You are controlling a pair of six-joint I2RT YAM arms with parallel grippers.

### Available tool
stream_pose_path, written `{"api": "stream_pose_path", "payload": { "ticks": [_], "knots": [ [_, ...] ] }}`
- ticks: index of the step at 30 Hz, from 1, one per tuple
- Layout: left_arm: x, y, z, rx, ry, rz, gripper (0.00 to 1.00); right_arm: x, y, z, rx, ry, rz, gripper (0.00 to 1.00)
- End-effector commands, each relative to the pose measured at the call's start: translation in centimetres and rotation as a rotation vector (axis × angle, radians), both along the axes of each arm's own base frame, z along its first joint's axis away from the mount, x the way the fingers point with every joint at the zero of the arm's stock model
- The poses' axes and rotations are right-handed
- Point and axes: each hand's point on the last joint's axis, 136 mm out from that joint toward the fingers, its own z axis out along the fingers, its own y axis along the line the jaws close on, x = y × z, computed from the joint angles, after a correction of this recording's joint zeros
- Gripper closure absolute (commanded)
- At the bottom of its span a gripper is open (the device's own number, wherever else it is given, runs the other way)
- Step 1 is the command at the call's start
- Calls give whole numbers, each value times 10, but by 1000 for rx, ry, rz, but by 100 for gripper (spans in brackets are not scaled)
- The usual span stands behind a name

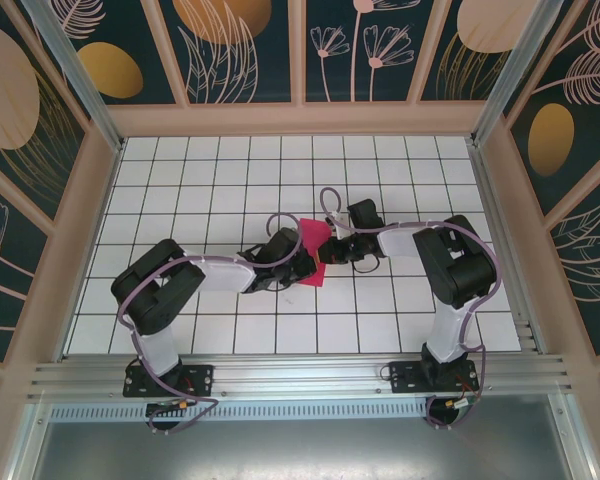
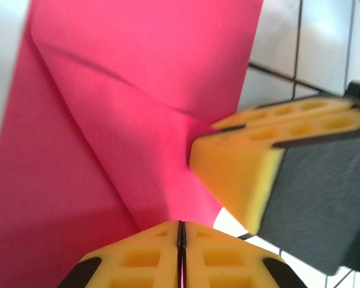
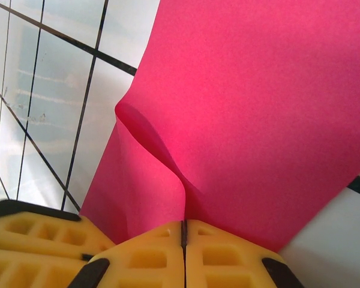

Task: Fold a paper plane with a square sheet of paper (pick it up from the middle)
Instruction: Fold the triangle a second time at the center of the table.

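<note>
Left gripper (image 1: 298, 263), right gripper (image 1: 334, 241) angled inward, meeting at table (image 1: 180, 180) centre, only the right jaws pinching square sheet of paper (image 1: 313, 247); long axis toward far edge.

Thin magenta-pink square sheet of paper (image 1: 313, 248), diagonally creased and softly buckled, at the middle of the table (image 1: 180, 300)

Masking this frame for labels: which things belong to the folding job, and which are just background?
Job: square sheet of paper, creased; left gripper and right gripper, only the right shut on it.
Just there: tiled table; patterned walls; metal rail.
</note>
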Motion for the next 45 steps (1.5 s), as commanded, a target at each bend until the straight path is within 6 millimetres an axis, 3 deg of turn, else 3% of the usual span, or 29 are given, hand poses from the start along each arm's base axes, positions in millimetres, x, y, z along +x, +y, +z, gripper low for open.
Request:
{"api": "stream_pose_path", "payload": {
  "ticks": [1, 7, 17, 20, 25, 28, 33, 42, 45],
  "knots": [
    [18, 9, 18, -9, -51, 24, 87, -8, -9, -32, -102, 41, -14, 92],
    [24, 4, 6, -4, -28, 14, 88, -7, -9, -32, -101, 41, -14, 92],
    [11, 15, -33, 57, 42, 15, 88, -8, -10, -33, -103, 43, -15, 92],
    [11, 13, -25, 41, 29, 8, 88, -8, -10, -33, -104, 43, -14, 92],
    [32, 15, 10, 35, -54, 27, 87, -8, -10, -33, -105, 43, -13, 92],
    [43, 18, 17, 32, -73, 37, 86, -8, -10, -33, -105, 43, -13, 92],
    [51, 19, 6, 52, -54, 37, 87, -8, -10, -32, -108, 43, -14, 92],
    [39, 27, -32, 98, 9, 33, 87, -9, -11, -33, -111, 45, -12, 92],
    [39, 27, -32, 98, 13, 31, 87, -9, -12, -34, -116, 45, -13, 92]
  ]
}}
